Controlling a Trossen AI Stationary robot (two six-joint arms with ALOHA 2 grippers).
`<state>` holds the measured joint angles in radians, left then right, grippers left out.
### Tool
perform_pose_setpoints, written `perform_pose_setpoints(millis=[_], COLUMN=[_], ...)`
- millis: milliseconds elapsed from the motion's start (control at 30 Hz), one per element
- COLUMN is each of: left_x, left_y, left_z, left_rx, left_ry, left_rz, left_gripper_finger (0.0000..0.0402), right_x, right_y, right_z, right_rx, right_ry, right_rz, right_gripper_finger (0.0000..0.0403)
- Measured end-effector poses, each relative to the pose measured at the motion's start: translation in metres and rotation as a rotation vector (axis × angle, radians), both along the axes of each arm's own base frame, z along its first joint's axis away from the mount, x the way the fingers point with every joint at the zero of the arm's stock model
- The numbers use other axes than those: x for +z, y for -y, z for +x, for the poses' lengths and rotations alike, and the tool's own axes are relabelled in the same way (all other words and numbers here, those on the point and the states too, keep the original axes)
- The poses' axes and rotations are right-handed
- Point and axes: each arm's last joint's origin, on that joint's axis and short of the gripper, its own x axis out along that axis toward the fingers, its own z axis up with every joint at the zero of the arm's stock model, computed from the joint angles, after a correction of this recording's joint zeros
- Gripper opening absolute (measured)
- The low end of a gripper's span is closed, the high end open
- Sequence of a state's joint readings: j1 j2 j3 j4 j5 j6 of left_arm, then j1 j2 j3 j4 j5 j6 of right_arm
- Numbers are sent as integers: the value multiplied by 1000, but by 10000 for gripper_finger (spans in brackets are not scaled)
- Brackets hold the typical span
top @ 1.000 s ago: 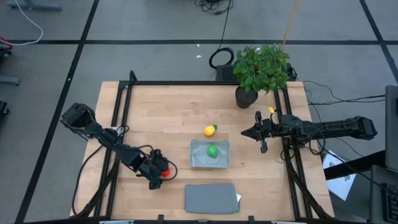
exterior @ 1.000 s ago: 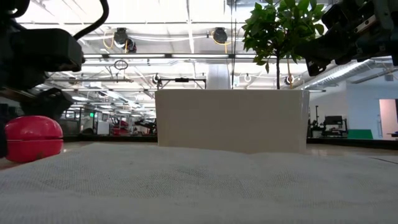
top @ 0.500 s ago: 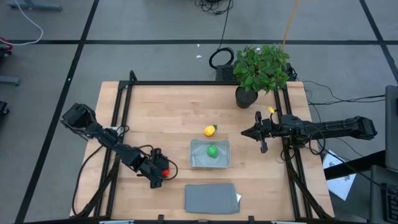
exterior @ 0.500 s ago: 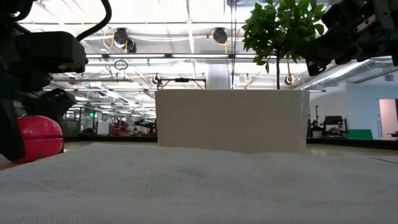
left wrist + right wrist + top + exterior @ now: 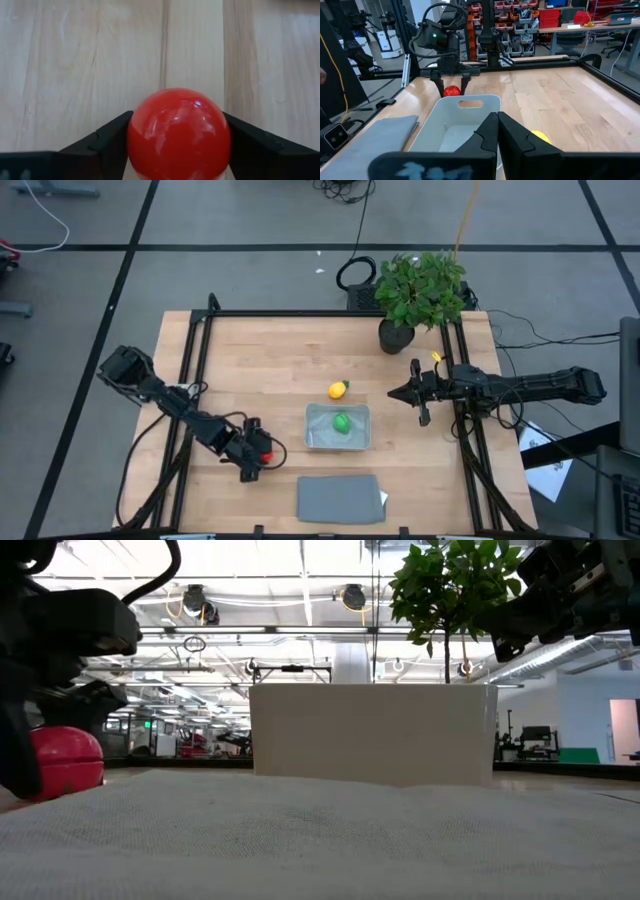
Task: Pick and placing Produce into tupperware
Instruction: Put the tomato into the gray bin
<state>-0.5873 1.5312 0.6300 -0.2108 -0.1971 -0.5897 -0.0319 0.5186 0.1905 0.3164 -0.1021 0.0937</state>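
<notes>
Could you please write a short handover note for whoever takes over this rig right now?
Left pincer: low at the table's front left, fingers against both sides of the red piece; piece still on the wood.
Right pincer: shut, empty, waiting right of the tupperware.
Done: green piece lies in the tupperware.
Left: lift the red piece and place it in; then the yellow piece, on the table just behind the tupperware. Grey cloth lies in front of it.

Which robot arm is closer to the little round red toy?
The left. The left tool has its fingers on both sides of the round red toy; the right tool waits across the table beyond the grey container.
</notes>
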Motion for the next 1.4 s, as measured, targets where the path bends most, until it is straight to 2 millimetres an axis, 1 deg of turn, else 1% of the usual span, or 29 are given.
perform_pose_setpoints(millis=[100,333,467,600,867,1067,1300,1400], left_x=[4,23,38,53,86,110,130,137], left_y=[-3,-21,-32,-43,-68,-80,-96,-102], left_z=[0,0,-2,-4,-11,-19,-31,-37], left_rx=[-23,-30,-40,-60,-63,-94,-70,-47], left_ry=[-3,-19,11,74,231,374,502,547], left_rz=[-11,-36,-38,-30,-58,-75,-54,-53], left_gripper_finger=[277,244,249,265,246,261,250,251], right_x=[0,0,1,1,1,1,1,1], right_y=[0,0,0,0,0,0,0,0], right_z=[0,0,0,0,0,0,0,0], right_rx=[0,0,0,0,0,0,0,0], right_ry=[0,1,6,6,7,7,8,8], right_rz=[0,0,-1,-1,-1,-1,-1,-1], right_gripper_finger=[0,0,0,0,0,0,0,0])
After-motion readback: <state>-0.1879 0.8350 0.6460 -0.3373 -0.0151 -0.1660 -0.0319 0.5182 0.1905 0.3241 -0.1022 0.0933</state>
